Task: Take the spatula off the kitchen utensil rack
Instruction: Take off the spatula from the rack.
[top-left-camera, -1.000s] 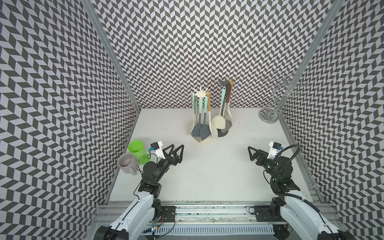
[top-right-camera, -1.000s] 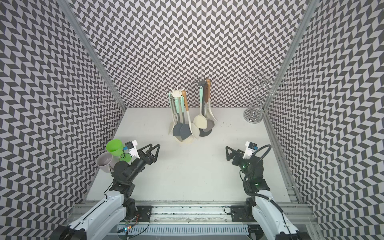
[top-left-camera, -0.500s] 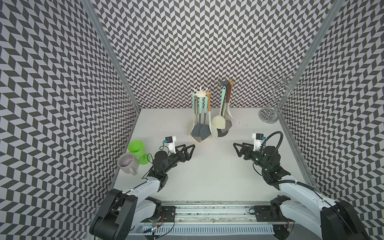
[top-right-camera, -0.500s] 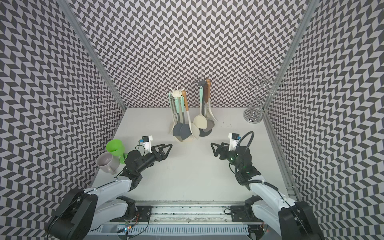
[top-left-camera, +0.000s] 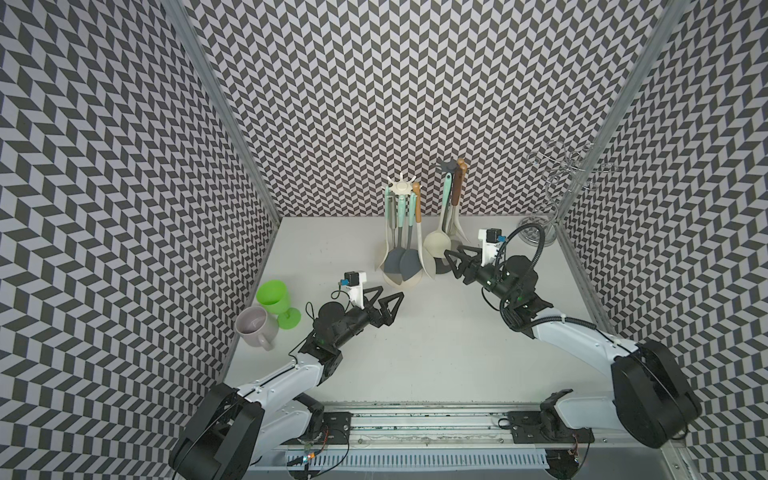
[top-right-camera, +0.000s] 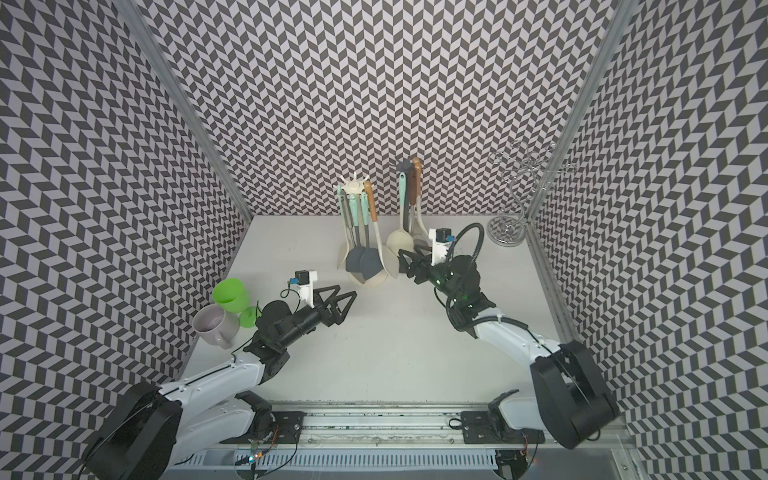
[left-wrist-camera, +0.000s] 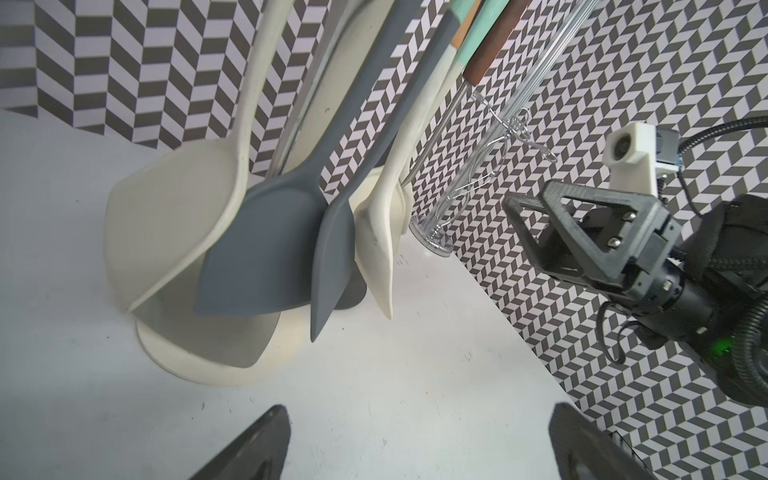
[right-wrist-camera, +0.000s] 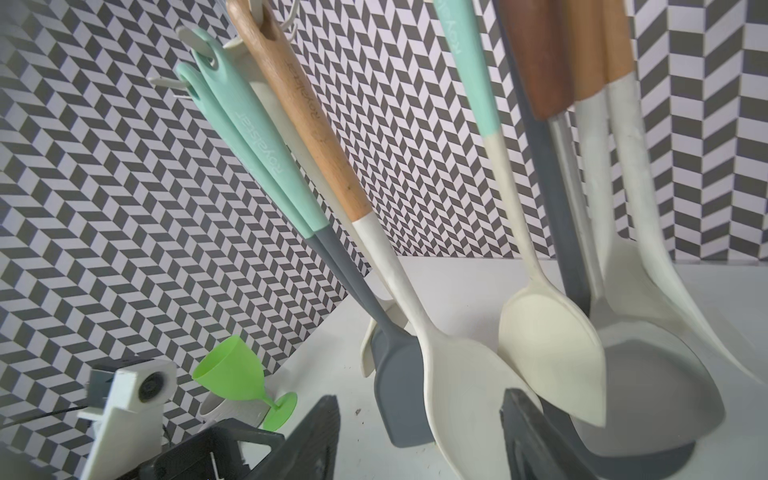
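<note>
Here, grey spatula (top-left-camera: 409, 266) on cream rack (top-left-camera: 402, 188), right hand (top-left-camera: 452, 259) parted nearby.

The left gripper (left-wrist-camera: 417, 419) holds its fingers (left-wrist-camera: 257, 449) spread wide over the white table (left-wrist-camera: 415, 353). Directly ahead, the cream utensil rack (left-wrist-camera: 199, 365) hangs a broad grey spatula (left-wrist-camera: 257, 257), a narrow grey spatula (left-wrist-camera: 332, 266) and cream utensils (left-wrist-camera: 174, 216). Ahead and rightward: the right gripper (left-wrist-camera: 523, 224).

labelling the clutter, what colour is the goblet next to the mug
Bright green; the goblet shows best in a top view, beside the pale mug.
</note>
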